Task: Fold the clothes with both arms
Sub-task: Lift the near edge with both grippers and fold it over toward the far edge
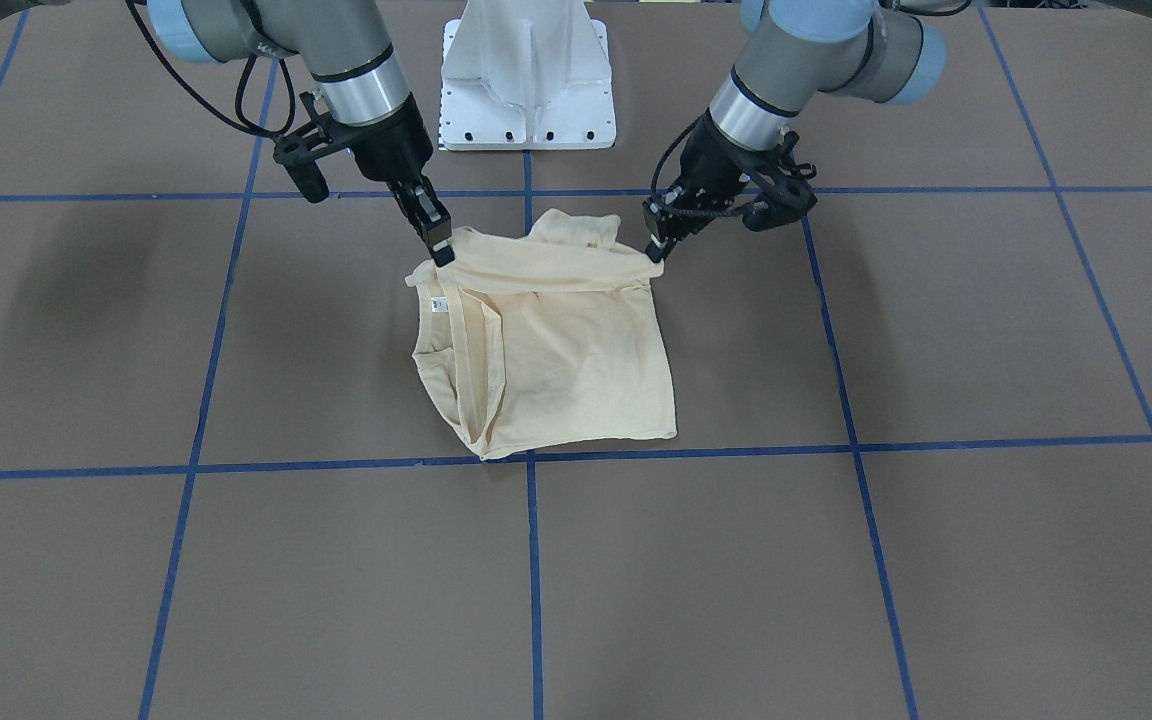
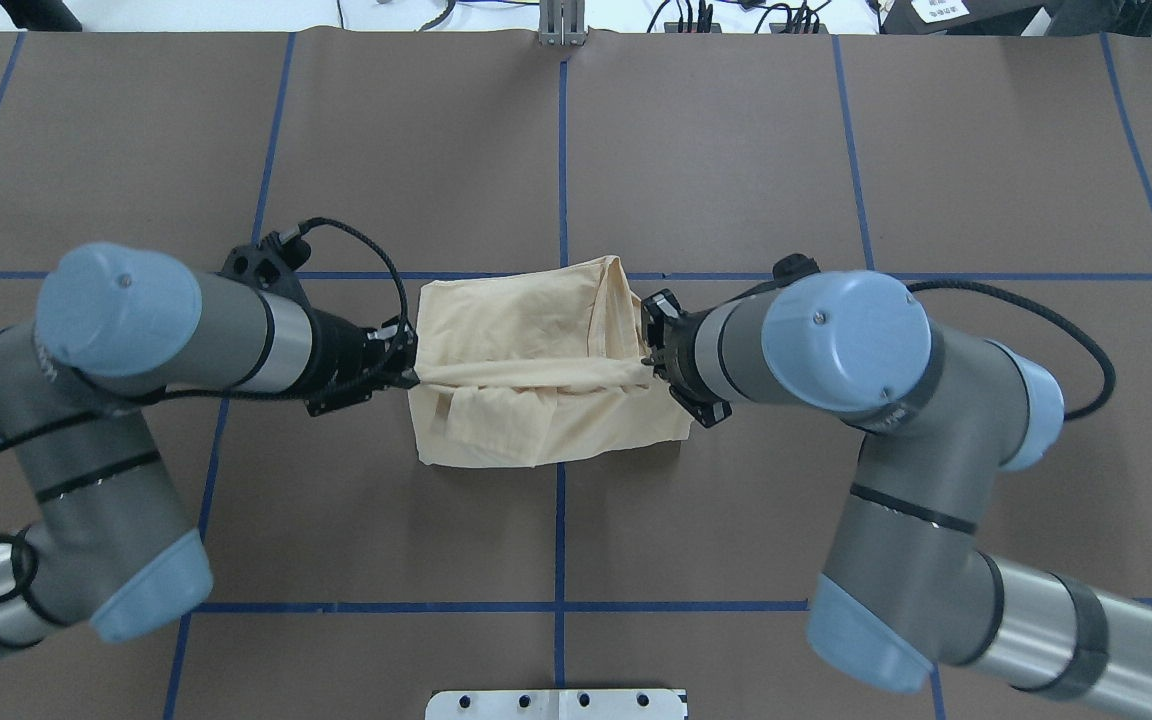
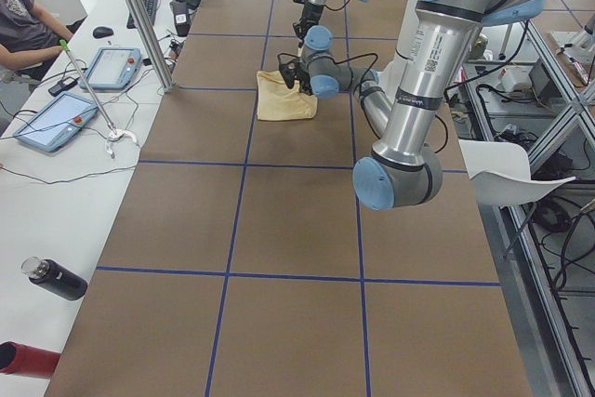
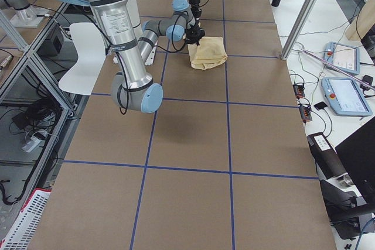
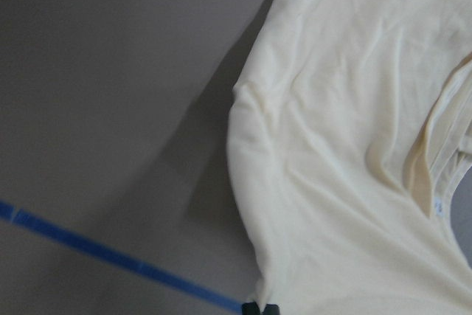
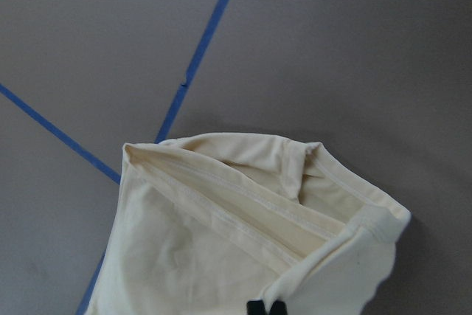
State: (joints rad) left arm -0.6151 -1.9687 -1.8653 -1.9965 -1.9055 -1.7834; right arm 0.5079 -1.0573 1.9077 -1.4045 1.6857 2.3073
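Mid-fold at the centre of the table (image 1: pixel 936 560), the left claw (image 1: pixel 658 250) and right claw (image 1: pixel 441 250) pinch shut on opposite ends of the raised near edge of the shirt (image 1: pixel 576 370), which probably needs carrying evenly to the far side next.

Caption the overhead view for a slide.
Left gripper and right gripper pinch opposite ends of the cream T-shirt, one edge pulled taut.

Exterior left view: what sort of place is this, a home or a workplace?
Most likely a robotics lab. The table carries a blue tape grid, teach pendants lie on the side bench, and a person sits beside it.
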